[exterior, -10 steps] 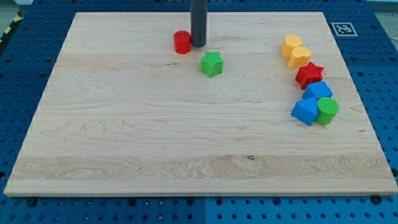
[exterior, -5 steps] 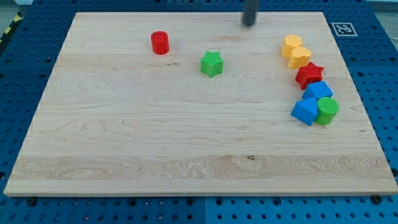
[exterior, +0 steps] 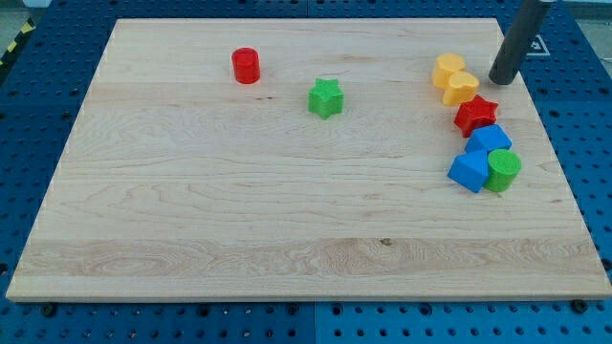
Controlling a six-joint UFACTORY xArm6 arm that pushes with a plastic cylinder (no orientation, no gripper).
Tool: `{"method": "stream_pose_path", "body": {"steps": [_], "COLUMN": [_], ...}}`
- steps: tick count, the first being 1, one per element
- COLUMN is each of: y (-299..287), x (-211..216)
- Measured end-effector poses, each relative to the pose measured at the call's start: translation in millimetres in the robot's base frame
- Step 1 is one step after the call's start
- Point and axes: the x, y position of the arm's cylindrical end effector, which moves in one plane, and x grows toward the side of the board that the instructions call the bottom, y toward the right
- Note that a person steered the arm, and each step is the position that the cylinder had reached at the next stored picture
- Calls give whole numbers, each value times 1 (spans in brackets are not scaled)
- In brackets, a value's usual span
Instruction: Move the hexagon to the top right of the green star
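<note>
The yellow hexagon (exterior: 448,70) was seen well to the right of the green star (exterior: 325,97), slightly higher. My tip (exterior: 501,80) was placed just right of the hexagon. No jaws were fitted.

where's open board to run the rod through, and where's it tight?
Open: the whole lower half of the board, and the stretch between the green star and the yellow blocks. Tight: the right edge, where yellow, red star, blue and green cylinder crowd together, my tip beside them.
</note>
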Motion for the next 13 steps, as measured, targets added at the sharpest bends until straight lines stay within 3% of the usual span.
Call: {"method": "stream_pose_path", "body": {"steps": [6, 9, 13], "y": [-111, -105, -134], "x": [-18, -59, -38]}}
